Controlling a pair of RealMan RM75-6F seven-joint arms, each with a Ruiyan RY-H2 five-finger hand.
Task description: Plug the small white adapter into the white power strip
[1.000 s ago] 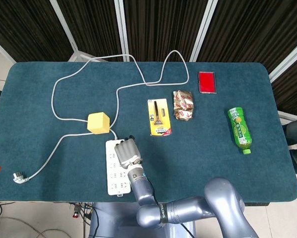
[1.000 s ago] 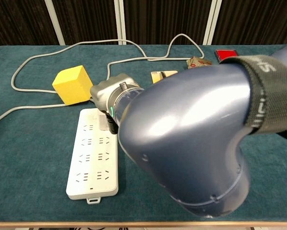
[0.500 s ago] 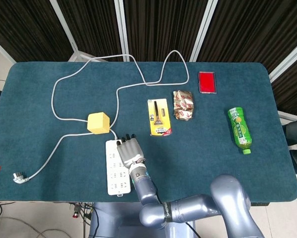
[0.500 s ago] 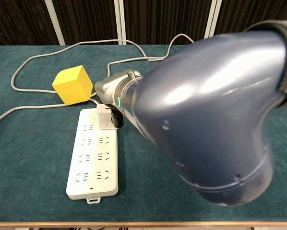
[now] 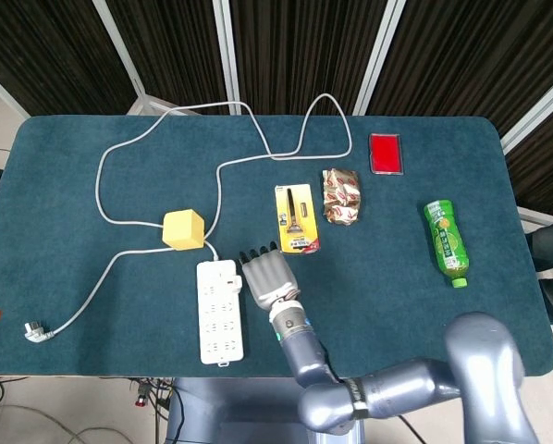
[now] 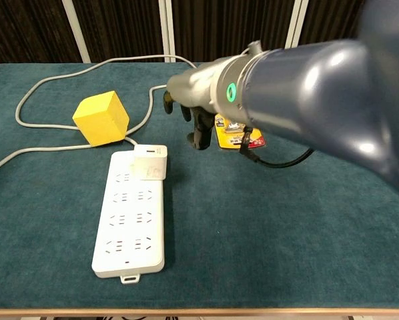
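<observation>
The white power strip (image 5: 219, 310) (image 6: 131, 213) lies flat near the table's front edge. The small white adapter (image 6: 150, 161) (image 5: 227, 271) sits upright on the strip's far end, next to where the cable enters. My right hand (image 5: 269, 275) (image 6: 194, 100) hovers just right of the strip's far end, apart from the adapter. Its fingers are spread and hold nothing. In the chest view the right forearm fills the upper right. My left hand shows in neither view.
A yellow cube (image 5: 183, 228) (image 6: 101, 118) stands just beyond the strip, with the grey cable (image 5: 101, 185) looping behind it to a loose plug (image 5: 36, 330). A razor pack (image 5: 296, 218), snack packet (image 5: 341, 195), red card (image 5: 386, 153) and green bottle (image 5: 446, 242) lie to the right.
My right hand has let go of the adapter, risen and moved right, off the strip. The adapter stays standing on the strip's far end.
</observation>
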